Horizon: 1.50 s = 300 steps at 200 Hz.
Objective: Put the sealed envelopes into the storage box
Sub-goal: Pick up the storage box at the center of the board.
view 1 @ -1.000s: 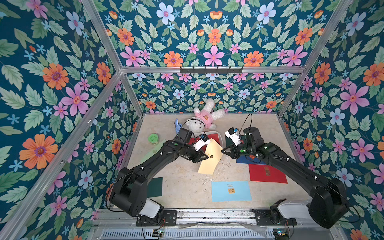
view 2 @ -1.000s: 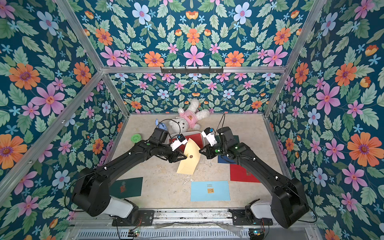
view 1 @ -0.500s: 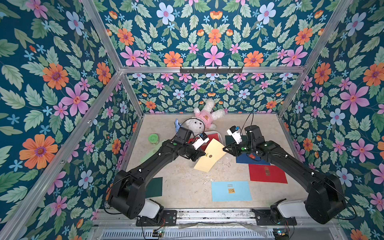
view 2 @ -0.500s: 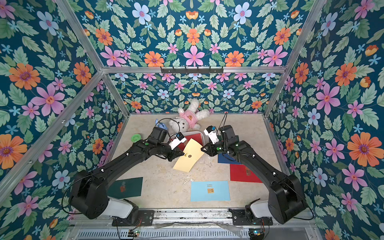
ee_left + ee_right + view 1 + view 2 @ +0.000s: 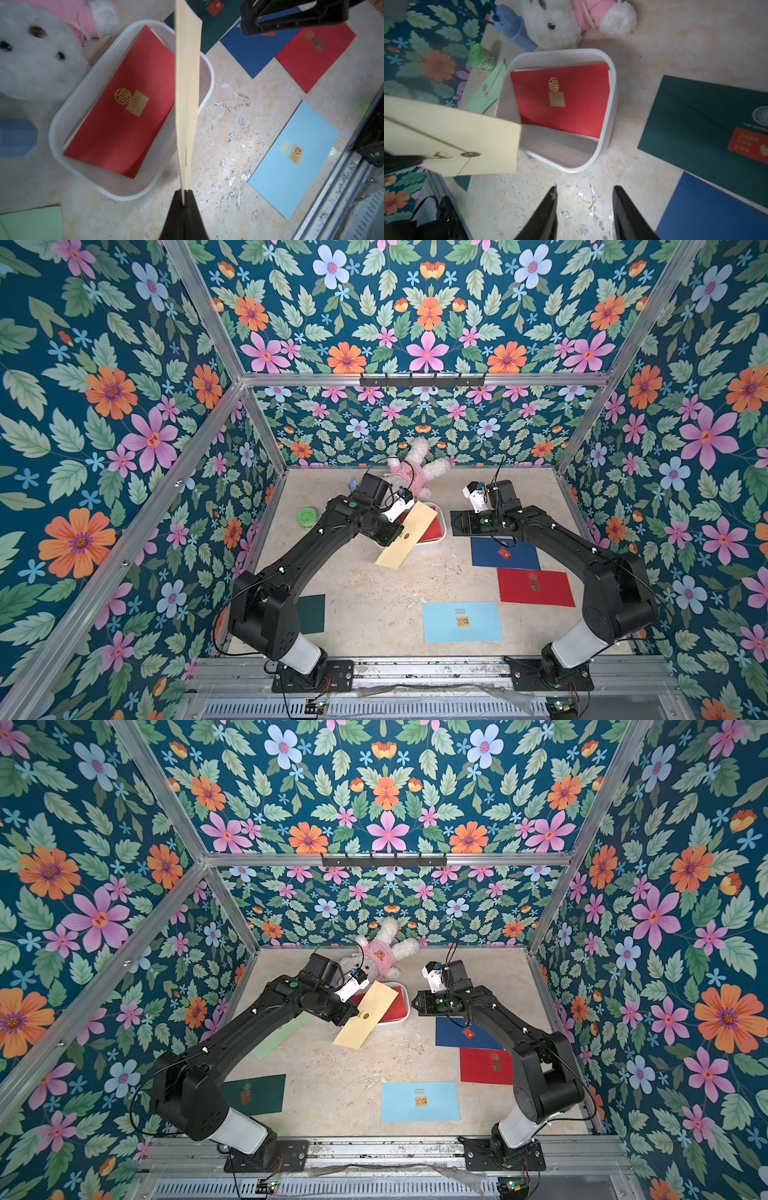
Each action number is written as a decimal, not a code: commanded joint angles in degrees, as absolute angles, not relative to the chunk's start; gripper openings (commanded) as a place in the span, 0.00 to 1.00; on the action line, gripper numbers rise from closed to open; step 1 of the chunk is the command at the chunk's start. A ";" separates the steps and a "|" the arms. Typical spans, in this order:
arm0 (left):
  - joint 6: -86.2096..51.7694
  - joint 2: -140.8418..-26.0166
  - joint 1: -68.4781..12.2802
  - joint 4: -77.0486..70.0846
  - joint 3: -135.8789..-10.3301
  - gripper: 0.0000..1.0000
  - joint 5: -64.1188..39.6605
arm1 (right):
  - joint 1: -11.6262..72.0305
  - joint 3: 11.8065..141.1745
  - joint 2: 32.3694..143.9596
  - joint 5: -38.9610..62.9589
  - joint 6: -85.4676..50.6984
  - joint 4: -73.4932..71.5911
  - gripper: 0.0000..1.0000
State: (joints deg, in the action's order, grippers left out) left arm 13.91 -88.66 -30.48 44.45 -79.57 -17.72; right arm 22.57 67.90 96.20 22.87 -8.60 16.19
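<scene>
The left end effector [image 5: 184,204] pinches the yellow envelope [image 5: 405,536] above the marbled worktop [image 5: 374,597]; the right end effector [image 5: 584,207] stands parted, flowered walls [image 5: 104,406] around.

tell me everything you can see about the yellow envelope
The yellow envelope is pale cream paper with a small dark round seal at its flap point. The left gripper pinches one edge, holding it tilted in the air, partly over the storage box. It looks flat and uncreased; nothing else touches it.
</scene>
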 commanded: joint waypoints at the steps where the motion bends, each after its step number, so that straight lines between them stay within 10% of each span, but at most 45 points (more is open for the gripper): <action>1: 11.05 -88.51 -30.24 49.48 -82.10 0.00 -10.64 | 23.50 70.36 99.94 17.54 -13.13 14.77 0.47; 79: 7.32 -88.16 -29.36 53.54 -89.48 0.00 -5.43 | 25.83 77.75 110.88 16.65 -14.97 15.57 0.42; 169: 16.85 -96.17 -29.77 64.10 -100.94 0.00 -13.67 | 28.51 75.83 107.81 18.66 -7.09 17.95 0.12; 300: 25.15 -102.49 -35.42 67.57 -99.32 0.00 -13.18 | 28.89 72.19 102.67 21.38 1.84 22.54 0.06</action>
State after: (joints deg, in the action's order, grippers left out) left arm 22.68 -101.82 -35.22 66.19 -99.42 -12.38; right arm 28.71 71.90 103.22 21.15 0.01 21.12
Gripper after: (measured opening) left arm 0.072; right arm 0.098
